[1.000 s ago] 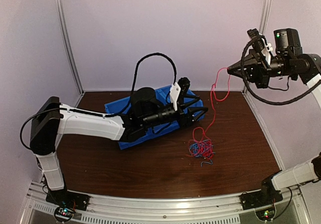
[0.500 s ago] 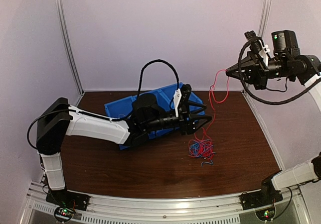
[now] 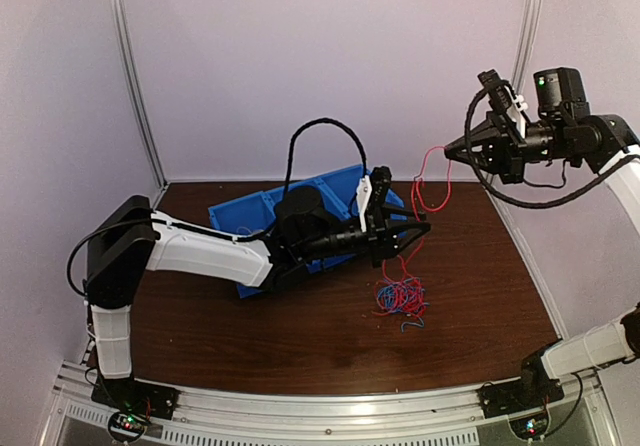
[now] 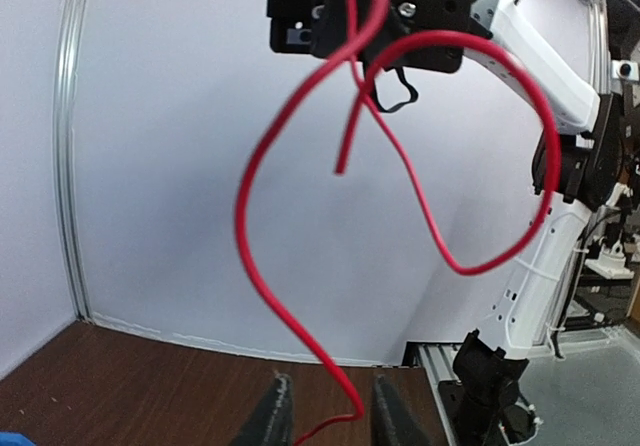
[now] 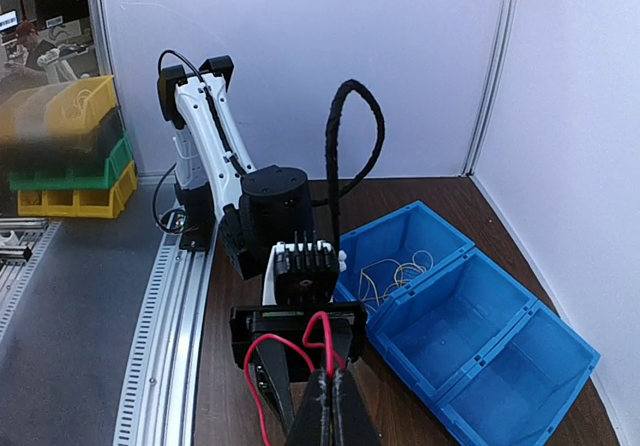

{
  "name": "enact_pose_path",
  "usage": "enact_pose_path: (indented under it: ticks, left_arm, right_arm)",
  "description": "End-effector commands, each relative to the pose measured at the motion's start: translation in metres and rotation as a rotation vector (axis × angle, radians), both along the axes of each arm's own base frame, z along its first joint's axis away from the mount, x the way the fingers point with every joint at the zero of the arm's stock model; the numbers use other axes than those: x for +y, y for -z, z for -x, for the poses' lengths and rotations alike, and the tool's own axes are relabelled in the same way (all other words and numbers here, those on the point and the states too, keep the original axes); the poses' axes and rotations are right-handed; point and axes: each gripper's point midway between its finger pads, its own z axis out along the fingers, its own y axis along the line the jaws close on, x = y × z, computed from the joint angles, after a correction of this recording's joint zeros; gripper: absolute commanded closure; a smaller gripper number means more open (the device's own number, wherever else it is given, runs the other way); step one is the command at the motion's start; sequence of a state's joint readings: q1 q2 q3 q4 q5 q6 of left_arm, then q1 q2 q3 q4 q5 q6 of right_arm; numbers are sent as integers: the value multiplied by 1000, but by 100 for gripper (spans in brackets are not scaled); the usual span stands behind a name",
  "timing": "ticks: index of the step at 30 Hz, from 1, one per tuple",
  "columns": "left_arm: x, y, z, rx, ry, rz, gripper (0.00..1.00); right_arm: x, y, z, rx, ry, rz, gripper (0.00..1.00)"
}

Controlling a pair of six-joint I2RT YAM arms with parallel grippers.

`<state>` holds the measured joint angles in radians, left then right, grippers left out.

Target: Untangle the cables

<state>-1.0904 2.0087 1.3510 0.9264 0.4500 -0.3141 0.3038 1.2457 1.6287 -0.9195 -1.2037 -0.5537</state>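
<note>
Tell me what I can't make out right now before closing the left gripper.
Tangle, top view: too small to trace how the strands cross.
Blue bin, top view: the left arm covers most of it.
Red cable, left wrist view: the bottom edge cuts off its run past the left gripper.

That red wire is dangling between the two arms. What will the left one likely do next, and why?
Probably close the left gripper on the red cable. Its fingers are open with the strand hanging between them, while the right gripper is shut on the upper end, high above the tangle. A second grip would likely let the arms pull that strand free.
</note>
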Motion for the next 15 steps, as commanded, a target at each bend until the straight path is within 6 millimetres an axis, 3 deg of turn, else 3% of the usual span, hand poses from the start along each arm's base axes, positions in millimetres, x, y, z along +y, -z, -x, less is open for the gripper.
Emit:
enact_pose_path:
  ticks: [1, 5, 6, 8, 10, 12, 15]
  left_arm:
    - [1, -19, -4, -19, -27, 61, 83]
    - [8, -21, -1, -8, -39, 70, 100]
    - [12, -22, 0, -6, -43, 74, 100]
    - [21, -24, 0, 3, -60, 77, 100]
    - [31, -21, 2, 19, -82, 69, 100]
    - [43, -16, 2, 39, -109, 58, 100]
    - [61, -4, 6, 66, -141, 28, 100]
  right_arm:
    - [0, -2, 2, -16, 9, -3, 100]
    - [1, 0, 0, 0, 9, -7, 100]
    - [1, 1, -1, 10, 9, -9, 92]
    - [0, 3, -2, 45, 4, -23, 51]
    - [-3, 5, 4, 83, -44, -48, 25]
    - [-6, 7, 17, 132, -123, -90, 12]
    - [-6, 6, 33, 192, -231, -158, 5]
